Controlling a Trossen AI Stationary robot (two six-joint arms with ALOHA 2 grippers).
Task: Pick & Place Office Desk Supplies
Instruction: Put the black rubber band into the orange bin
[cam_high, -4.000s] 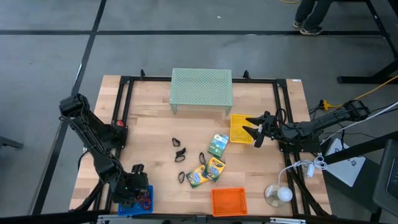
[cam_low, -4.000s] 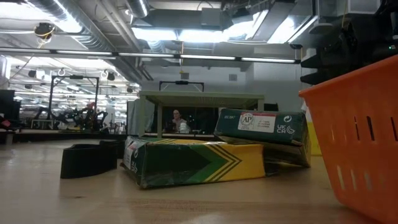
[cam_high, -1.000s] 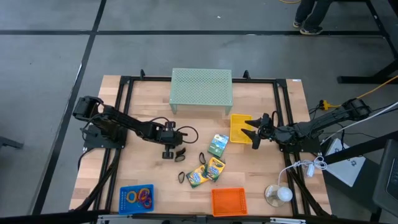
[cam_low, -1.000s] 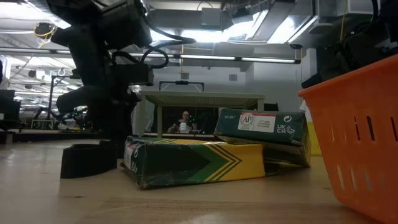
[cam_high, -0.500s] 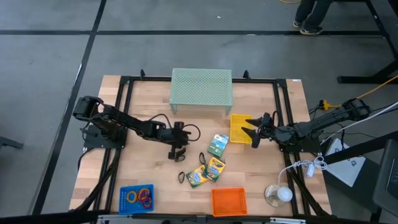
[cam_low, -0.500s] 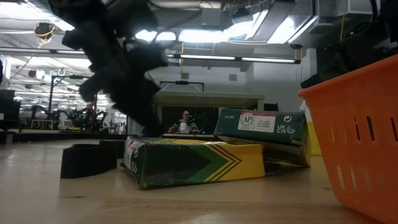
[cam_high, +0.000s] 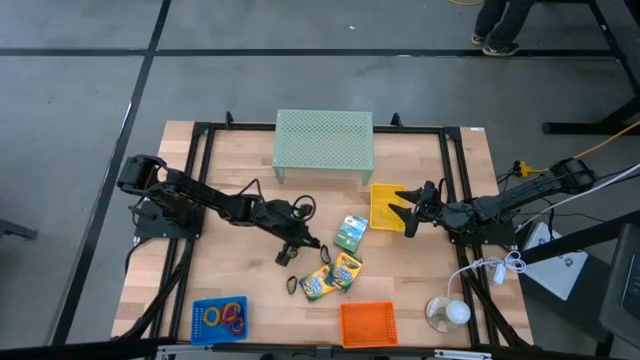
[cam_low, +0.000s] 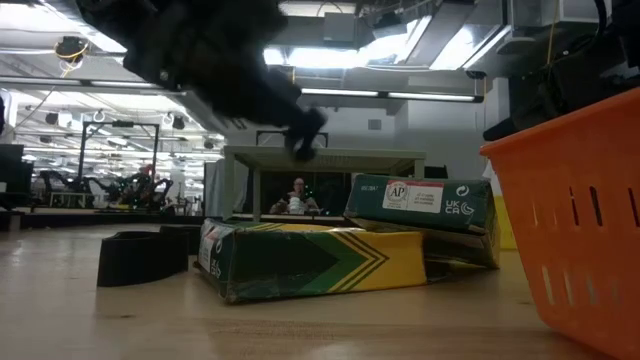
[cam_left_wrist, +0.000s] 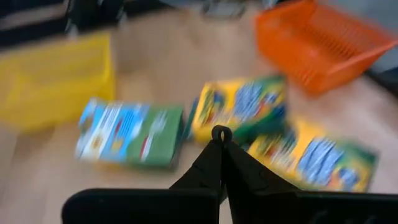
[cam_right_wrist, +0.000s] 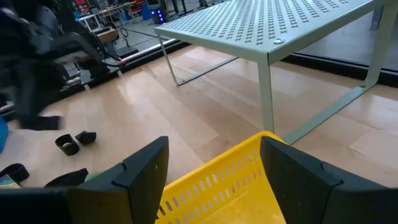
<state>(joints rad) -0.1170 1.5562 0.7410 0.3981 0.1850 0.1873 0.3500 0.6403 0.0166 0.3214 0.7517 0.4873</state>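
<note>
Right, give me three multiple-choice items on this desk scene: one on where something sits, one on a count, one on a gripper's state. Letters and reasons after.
1. Where does the orange basket stand?
A. On the pale green riser
B. At the table's near edge, below the crayon boxes in the high view
C. Inside the blue tray

2. How many green-and-yellow crayon boxes lie on the table?
A. One
B. Three
C. Five

3. How do the left gripper's fingers stand?
A. Shut
B. Wide open
C. Clamped on the yellow basket

Answers:
1. B, the high view shows it at the bottom edge, under the boxes.
2. B, three crayon boxes cluster mid-table.
3. A, the left wrist view shows the left gripper with its tips pressed together above the boxes.
</note>
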